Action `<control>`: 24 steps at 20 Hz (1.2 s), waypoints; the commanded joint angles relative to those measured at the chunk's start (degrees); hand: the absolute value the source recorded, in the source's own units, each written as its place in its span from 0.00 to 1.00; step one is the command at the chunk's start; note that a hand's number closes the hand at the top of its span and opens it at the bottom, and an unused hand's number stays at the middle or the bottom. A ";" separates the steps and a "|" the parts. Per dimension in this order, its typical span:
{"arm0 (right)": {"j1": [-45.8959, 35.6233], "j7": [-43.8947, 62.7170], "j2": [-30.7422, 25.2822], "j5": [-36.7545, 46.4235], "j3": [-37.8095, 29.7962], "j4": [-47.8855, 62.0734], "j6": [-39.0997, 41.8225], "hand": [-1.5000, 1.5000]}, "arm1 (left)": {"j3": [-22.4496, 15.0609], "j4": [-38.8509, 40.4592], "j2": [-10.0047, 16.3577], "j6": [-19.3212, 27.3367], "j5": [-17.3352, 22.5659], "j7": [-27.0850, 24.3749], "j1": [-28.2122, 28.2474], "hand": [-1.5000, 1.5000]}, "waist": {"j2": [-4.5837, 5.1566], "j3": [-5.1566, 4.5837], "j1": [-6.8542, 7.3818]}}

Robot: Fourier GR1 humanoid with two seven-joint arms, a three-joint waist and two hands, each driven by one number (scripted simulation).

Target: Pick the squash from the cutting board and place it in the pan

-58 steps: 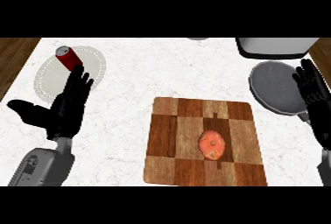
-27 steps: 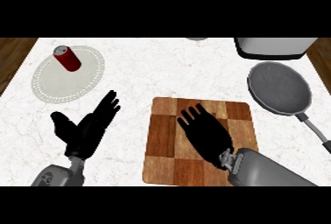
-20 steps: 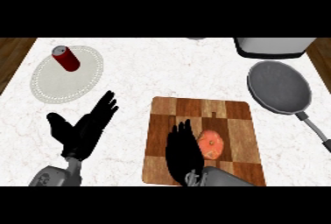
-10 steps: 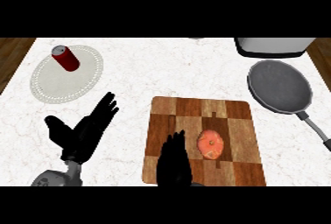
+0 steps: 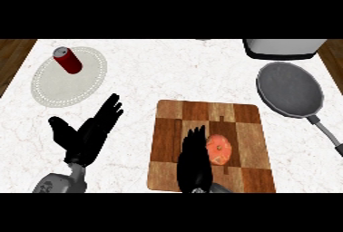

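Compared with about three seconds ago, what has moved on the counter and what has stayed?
The right hand left the side of the pan, crossed over the cutting board and now lies open just left of the squash, not holding it. The left hand shifted slightly toward the board, open. Squash, pan, red can and plate stayed put.

No readable text, no labels or brands, no numbers or signs
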 commanded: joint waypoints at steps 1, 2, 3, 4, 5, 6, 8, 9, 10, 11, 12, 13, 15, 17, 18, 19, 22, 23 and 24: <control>3.99 -1.18 -5.52 2.38 0.46 -7.45 1.95 0.00 | 0.45 2.67 -1.99 -1.35 -1.64 -2.39 -0.10 0.50 | -0.01 0.00 -0.22; 2.96 -3.98 -6.75 3.20 -0.30 -1.19 -4.27 0.00 | 1.59 1.26 -1.34 -0.70 -1.22 0.81 -1.88 0.50 | 0.04 0.01 -0.02; 0.34 -3.82 -1.76 3.91 -1.98 3.59 -3.49 0.00 | 0.75 -1.94 -0.72 -1.72 -2.00 -1.51 3.78 0.50 | 0.03 0.01 0.33; 0.17 -1.60 3.08 5.33 -1.35 7.00 -3.78 0.00 | 0.68 -1.50 -1.59 -0.70 -2.78 0.40 0.51 0.50 | 0.06 0.01 0.28; -1.25 -6.40 -1.40 5.18 -2.70 6.53 -5.88 0.00 | 0.43 1.86 -2.92 -1.55 -3.34 -1.49 0.67 0.50 | 0.08 0.01 0.18; 3.21 -4.58 -3.41 6.72 -1.13 3.33 -6.45 0.00 | 0.69 -1.80 -3.20 0.02 -3.21 0.98 1.31 0.50 | 0.02 0.01 0.10; -0.46 -8.39 -4.35 6.66 -4.04 5.39 -6.67 0.00 | 1.09 -3.01 -1.80 -1.72 -3.33 1.06 3.09 0.50 | 0.03 0.01 0.24; -0.76 -7.55 -1.97 7.99 -4.44 4.82 -4.33 0.00 | 2.25 -0.84 -2.95 -2.83 -2.37 -0.07 2.36 0.50 | 0.03 0.00 0.15; -0.99 -10.31 -2.88 7.78 -4.38 10.16 -9.59 0.00 | 2.67 2.34 -3.02 -3.22 -3.15 -0.27 -0.78 0.50 | 0.11 0.01 0.13; 0.22 -12.35 -7.02 7.58 -4.48 7.83 -11.39 1.00 | 4.07 1.73 -2.79 -2.51 -2.19 1.40 -1.87 0.50 | 0.09 0.01 0.04; -1.61 -11.93 -1.36 8.85 -4.23 10.66 -11.13 1.00 | 0.99 -0.19 -4.40 -2.24 -4.55 -1.23 2.73 0.50 | 0.07 0.01 0.30; 1.48 -13.26 -4.70 9.03 -3.11 9.17 -14.03 1.00 | 1.37 -5.17 -3.14 -1.90 -3.52 2.11 4.04 0.50 | 0.01 0.02 0.33; -1.83 -17.04 -6.88 10.67 -1.83 8.10 -14.37 1.00 | 1.57 -1.19 -4.48 -1.58 -4.77 -0.17 2.83 0.50 | 0.06 0.01 0.27; -3.10 -16.83 -5.50 13.09 0.07 6.58 -12.22 1.00 | 4.40 -0.64 -2.21 -3.81 -2.63 2.33 0.39 0.50 | 0.04 0.00 0.15; -3.25 -18.94 -6.70 13.54 -1.87 7.47 -13.77 1.00 | 1.29 -0.15 -5.32 -1.70 -6.26 -0.03 1.59 0.50 | 0.04 0.00 0.12; -4.74 -21.11 -7.52 13.94 -1.47 9.22 -15.17 1.00 | 3.18 -1.80 -3.85 -2.64 -4.14 2.87 0.10 0.50 | 0.06 0.01 0.23; -4.23 -23.11 -7.91 16.28 -2.74 12.36 -19.25 1.00 | 4.08 -2.84 -3.76 -3.25 -4.06 3.88 0.21 0.50 | 0.06 0.01 0.19; -4.18 -23.58 -7.55 17.24 -2.41 11.93 -19.84 1.00 | 5.34 -1.98 -2.45 -5.28 -3.19 3.20 0.83 0.50 | 0.06 0.00 0.20; -2.81 -15.41 0.27 13.75 -8.40 13.03 -18.22 1.00 | 4.12 -1.83 -2.96 -4.87 -3.78 0.73 3.25 0.50 | 0.10 0.01 0.30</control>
